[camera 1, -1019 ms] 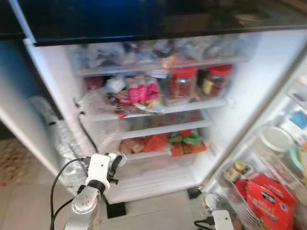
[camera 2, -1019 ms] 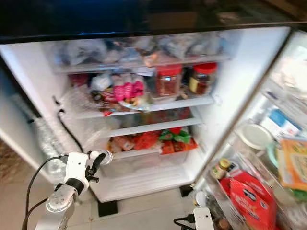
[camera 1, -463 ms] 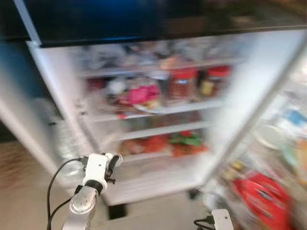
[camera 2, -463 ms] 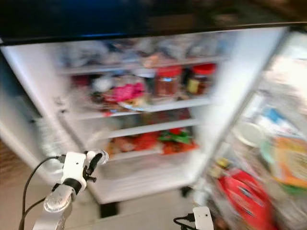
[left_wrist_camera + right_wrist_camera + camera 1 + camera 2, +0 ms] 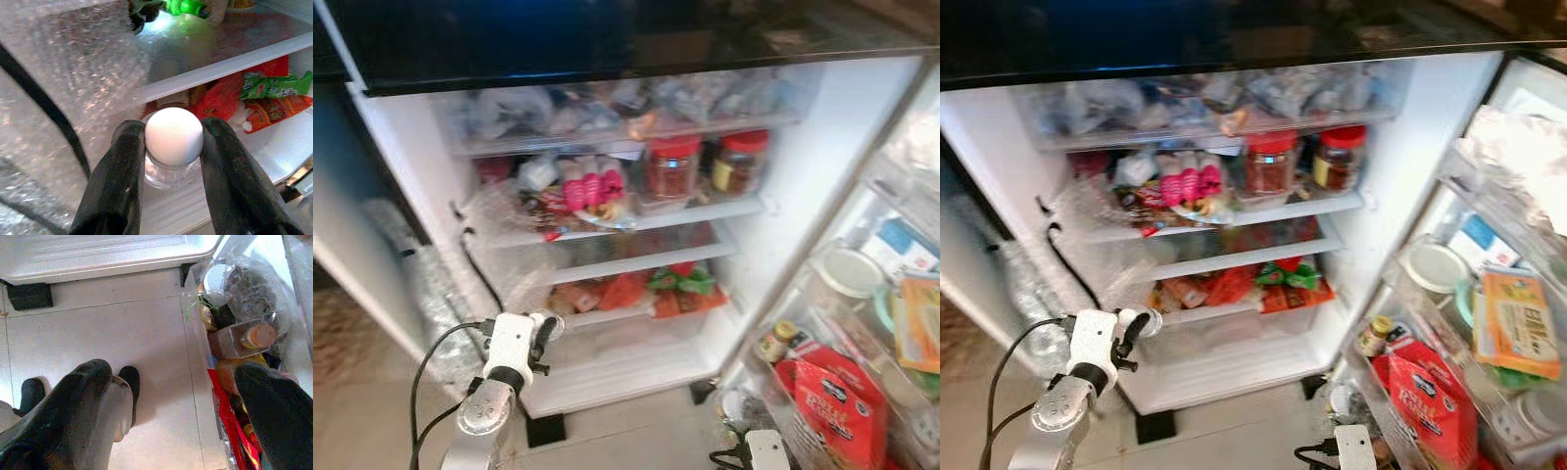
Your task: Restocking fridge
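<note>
Clearly, left end effector [image 5: 173,161] clamps white-capped jar [image 5: 173,142] between its fingers.

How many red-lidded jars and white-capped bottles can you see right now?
Red-lidded jars: 2, side by side on a fridge shelf.
White-capped bottle: 1, held in the left gripper.
Total: 3
</note>
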